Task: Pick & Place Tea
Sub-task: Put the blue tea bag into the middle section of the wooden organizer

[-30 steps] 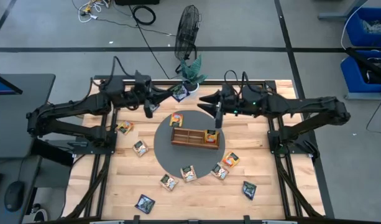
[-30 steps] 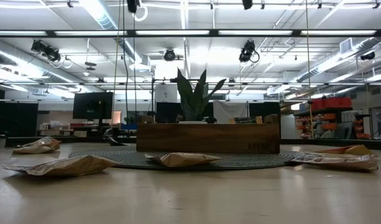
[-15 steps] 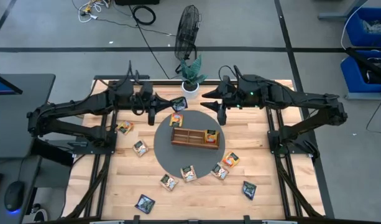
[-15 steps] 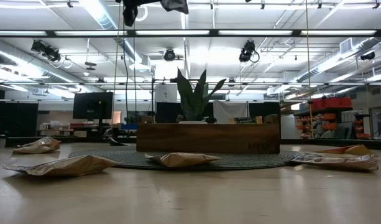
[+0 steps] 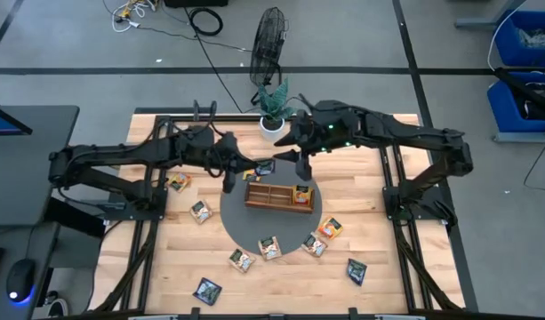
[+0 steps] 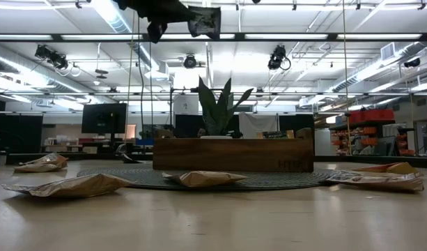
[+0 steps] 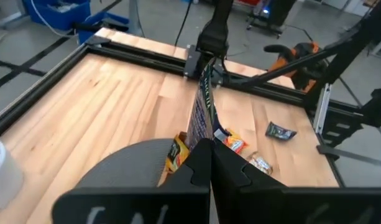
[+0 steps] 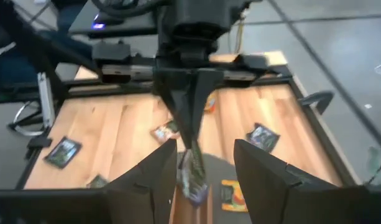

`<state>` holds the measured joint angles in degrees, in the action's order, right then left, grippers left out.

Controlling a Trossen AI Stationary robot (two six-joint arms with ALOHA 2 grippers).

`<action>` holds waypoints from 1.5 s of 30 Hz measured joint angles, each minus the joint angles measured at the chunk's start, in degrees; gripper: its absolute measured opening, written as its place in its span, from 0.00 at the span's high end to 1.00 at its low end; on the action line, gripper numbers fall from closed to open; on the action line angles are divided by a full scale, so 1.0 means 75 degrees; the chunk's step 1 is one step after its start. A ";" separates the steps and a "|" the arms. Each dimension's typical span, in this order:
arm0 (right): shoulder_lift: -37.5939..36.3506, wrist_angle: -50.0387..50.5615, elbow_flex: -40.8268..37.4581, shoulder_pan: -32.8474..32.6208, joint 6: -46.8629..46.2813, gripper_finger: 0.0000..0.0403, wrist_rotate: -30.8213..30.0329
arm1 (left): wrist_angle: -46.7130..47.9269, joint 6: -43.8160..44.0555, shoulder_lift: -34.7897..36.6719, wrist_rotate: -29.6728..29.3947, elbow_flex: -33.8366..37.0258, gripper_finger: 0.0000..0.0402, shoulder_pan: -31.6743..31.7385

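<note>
My left gripper is shut on a dark teal tea sachet in the air over the far edge of the round dark mat, just beyond the wooden tray. The low view shows that sachet high up. My right gripper is open and faces the left one. Its fingers are still short of the sachet. One orange sachet lies in the tray's right compartment, and another lies flat on the mat. My left gripper pinches the dark sachet between its two fingers by the edge nearest them. The fingers lie about level and point toward the table's right. The sachet is lifted clear and stands on edge, sticking out past the fingertips toward my right gripper.
Several more sachets lie flat on the wooden table: two at the left, and others along the near side. A potted plant stands at the far edge.
My left gripper has carried the dark sachet from beside the plant toward the table's right and near side, to just beyond the tray; the sachet has come into the low view from above. My right gripper has shifted toward the table's left, closer to the sachet.
</note>
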<state>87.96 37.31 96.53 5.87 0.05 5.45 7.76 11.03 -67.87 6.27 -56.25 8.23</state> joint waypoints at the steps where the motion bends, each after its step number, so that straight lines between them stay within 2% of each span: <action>1: 0.0128 0.0153 0.0070 0.0000 0.0000 0.59 0.0026 | -0.0064 -0.0021 -0.0044 0.0001 -0.0003 1.00 -0.0025; 9: 0.0747 0.0325 0.0186 0.0000 0.0021 0.59 0.0420 | -0.0026 -0.0167 -0.0065 -0.0002 -0.0003 1.00 -0.0057; 17: 0.0872 0.0403 0.0186 0.0004 -0.0006 0.60 0.0419 | -0.0022 -0.0178 -0.0065 0.0001 -0.0002 1.00 -0.0059; 25: 0.0935 0.0544 0.0186 0.0050 -0.0065 0.74 0.0420 | -0.0022 -0.0259 -0.0062 0.0002 -0.0003 1.00 -0.0059; 33: 0.1029 0.0510 0.0180 0.0050 0.0007 0.82 0.0419 | 0.0011 -0.0325 -0.0056 0.0001 -0.0003 1.00 -0.0061; 38: 0.1029 0.0667 0.0180 0.0099 0.0060 0.97 0.0712 | -0.0013 -0.0344 -0.0056 0.0001 -0.0003 1.00 -0.0056; 45: 0.1058 0.0770 0.0182 0.0099 -0.0034 0.99 0.0667 | -0.0031 -0.0370 -0.0059 -0.0006 0.0000 0.98 -0.0056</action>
<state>95.90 43.08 97.90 6.61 -0.20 10.45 7.53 8.26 -68.31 6.23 -56.25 7.81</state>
